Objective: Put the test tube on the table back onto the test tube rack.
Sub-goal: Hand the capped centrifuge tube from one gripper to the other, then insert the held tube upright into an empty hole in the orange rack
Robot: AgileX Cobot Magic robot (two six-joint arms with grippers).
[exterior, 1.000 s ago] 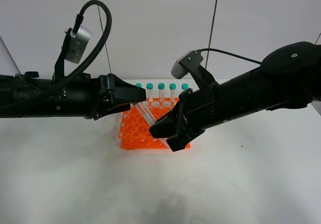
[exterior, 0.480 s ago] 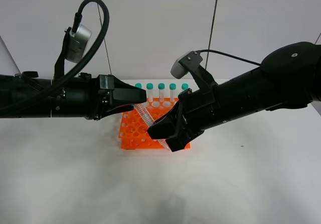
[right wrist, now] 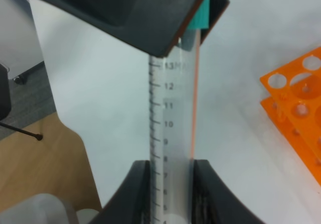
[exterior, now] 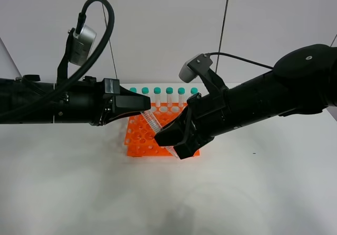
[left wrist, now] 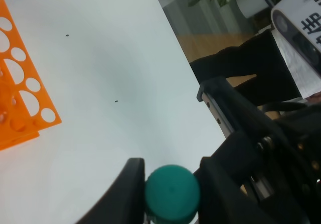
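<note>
While you watch the centre of the high view, the slim clear plastic test tube (exterior: 151, 120), graduated and teal-capped, hangs above the bright orange holed rack (exterior: 138, 139). Its long axis tilts, cap (left wrist: 172, 193) toward upper left, lower end toward lower right. Your left gripper (left wrist: 171, 184) is clamped on the cap. Your right gripper (right wrist: 170, 179) grasps the barrel. The white tabletop (exterior: 79, 193) spreads wide across the lower frame.

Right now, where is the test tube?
In the high view's middle, the test tube hangs tilted above the orange rack, its teal cap in the left gripper and its body in the right gripper.
</note>
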